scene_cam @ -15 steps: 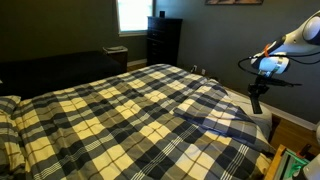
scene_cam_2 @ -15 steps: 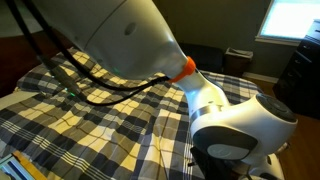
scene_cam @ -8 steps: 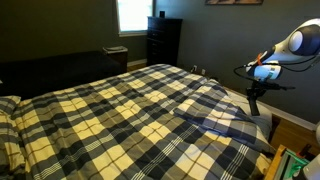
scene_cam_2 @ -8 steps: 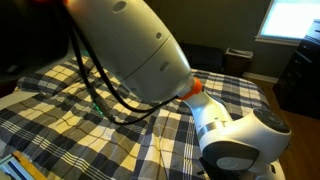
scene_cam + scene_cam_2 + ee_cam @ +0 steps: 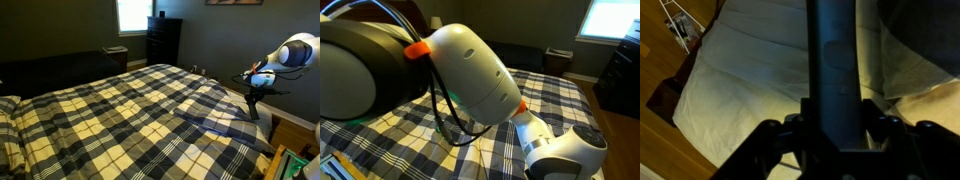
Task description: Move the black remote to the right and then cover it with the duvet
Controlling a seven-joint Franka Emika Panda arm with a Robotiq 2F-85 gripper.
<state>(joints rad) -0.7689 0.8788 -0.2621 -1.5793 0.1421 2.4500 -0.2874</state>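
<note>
Wrist view: the black remote [image 5: 830, 60] shows as a dark oblong pinched between the jaws of the gripper [image 5: 255, 103]. In an exterior view the gripper hangs in the air by the bed's side edge, remote held clear of the plaid duvet [image 5: 130, 110].

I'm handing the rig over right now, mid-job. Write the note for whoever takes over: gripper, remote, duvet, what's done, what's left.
Gripper: in the air by the edge of the bed, apparently shut on the black remote. In the wrist view the remote runs lengthwise between the jaws.
Duvet: spread over the bed, not covering the remote.
Done: the remote is picked up and off the bed.
Left: set the remote down on the bed at its spot to the right, release it, then pull the duvet over it.
</note>
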